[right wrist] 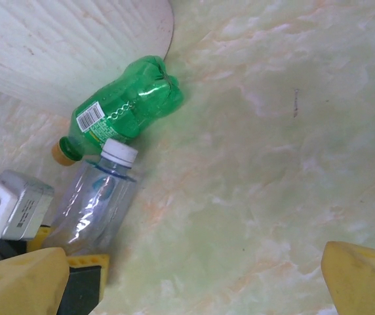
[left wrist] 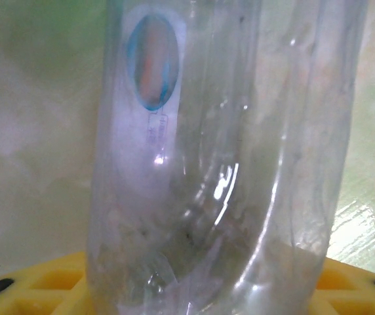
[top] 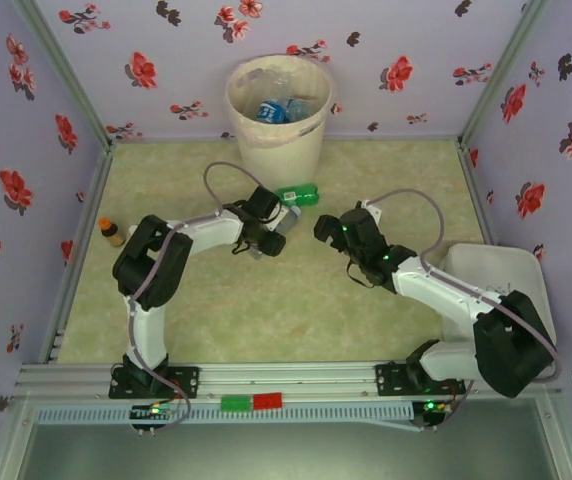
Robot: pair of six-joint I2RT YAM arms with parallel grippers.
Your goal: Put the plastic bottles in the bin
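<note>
A clear plastic bottle [left wrist: 220, 164] with a white cap lies right in front of the left wrist camera, between the jaws of my left gripper [top: 271, 235], which is shut on its lower body. The same bottle [right wrist: 96, 203] lies cap-first against a green bottle [right wrist: 125, 108] with a yellow cap. That green bottle [top: 298, 194] rests at the foot of the bin [top: 276, 140], which holds several bottles [top: 276, 108]. An amber bottle [top: 112, 232] stands at the table's left edge. My right gripper [top: 331, 228] hangs open to the right of the clear bottle, nothing between its fingers [right wrist: 361, 279].
A white tray [top: 496, 265] sits at the right side under the right arm. Flowered walls close in the table on three sides. Bare marbled tabletop [right wrist: 259, 184] spreads under the right gripper.
</note>
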